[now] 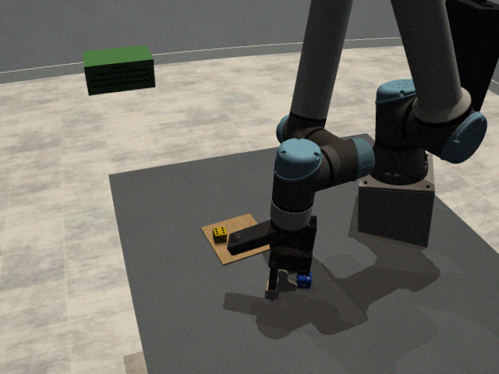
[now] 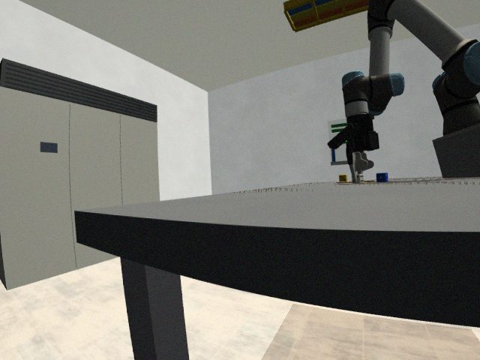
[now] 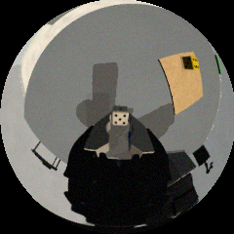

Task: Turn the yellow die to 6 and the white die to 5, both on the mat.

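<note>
My gripper (image 1: 271,293) (image 2: 357,179) (image 3: 120,113) is shut on the white die (image 2: 360,178) (image 3: 120,118), down at about table height, in front of the mat. The wrist view shows five pips on the die's bright upper face. In the top view the fingers mostly hide it. The yellow die (image 1: 219,234) (image 2: 343,178) (image 3: 191,62) sits flat on the tan mat (image 1: 241,220) (image 3: 182,90), near its left edge, with 6 on top. The blue die (image 1: 304,280) (image 2: 382,177) stands on the table just right of the fingers; its top number is too small to read surely.
The grey table (image 1: 169,201) (image 2: 232,211) carries the mat and dice. The camera arm on my wrist (image 1: 247,240) hangs over the mat's right part in the top view. The robot base (image 1: 394,213) stands at the back right. A green box (image 1: 118,70) is far beyond the table.
</note>
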Controlling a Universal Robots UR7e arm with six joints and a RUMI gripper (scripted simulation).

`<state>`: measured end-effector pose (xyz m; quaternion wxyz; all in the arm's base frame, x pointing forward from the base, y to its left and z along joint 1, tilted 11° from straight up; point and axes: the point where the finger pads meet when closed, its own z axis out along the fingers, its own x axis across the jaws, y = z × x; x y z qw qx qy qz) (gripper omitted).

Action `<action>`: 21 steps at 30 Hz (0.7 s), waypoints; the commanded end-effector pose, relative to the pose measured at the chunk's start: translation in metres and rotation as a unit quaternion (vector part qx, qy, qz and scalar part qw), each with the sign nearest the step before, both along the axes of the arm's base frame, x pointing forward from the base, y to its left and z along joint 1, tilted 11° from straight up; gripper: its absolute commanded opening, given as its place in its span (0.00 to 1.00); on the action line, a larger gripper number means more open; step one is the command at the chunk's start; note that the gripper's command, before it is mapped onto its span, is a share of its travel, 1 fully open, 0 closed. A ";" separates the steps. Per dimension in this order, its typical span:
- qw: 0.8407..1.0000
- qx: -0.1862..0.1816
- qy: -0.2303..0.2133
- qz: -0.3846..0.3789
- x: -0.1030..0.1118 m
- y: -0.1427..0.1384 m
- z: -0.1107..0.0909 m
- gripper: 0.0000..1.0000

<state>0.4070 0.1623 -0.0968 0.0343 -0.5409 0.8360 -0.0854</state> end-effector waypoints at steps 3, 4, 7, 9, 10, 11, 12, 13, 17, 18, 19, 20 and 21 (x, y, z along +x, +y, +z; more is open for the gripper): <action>1.000 0.000 -0.001 0.000 0.000 0.000 0.000 0.10; 1.000 0.000 -0.001 0.000 0.000 0.000 0.000 0.10; 1.000 0.000 -0.001 0.000 0.000 0.000 0.000 0.10; 1.000 0.000 -0.001 0.000 0.000 0.000 0.001 0.10; 1.000 0.000 -0.001 0.000 0.000 0.000 0.002 0.10; 1.000 0.000 -0.001 0.000 0.000 0.000 0.003 0.10; 1.000 0.000 -0.001 0.000 0.000 0.001 0.004 0.10; 1.000 0.000 -0.001 0.000 0.000 0.001 0.005 0.10; 1.000 0.000 -0.001 0.000 -0.001 0.001 0.009 0.10; 1.000 0.000 -0.001 0.000 -0.001 0.001 0.012 0.10; 1.000 0.000 -0.001 0.000 -0.002 0.002 0.014 0.10; 1.000 0.000 -0.001 0.000 -0.002 0.002 0.017 0.10; 1.000 0.000 -0.001 0.000 -0.003 0.002 0.021 0.10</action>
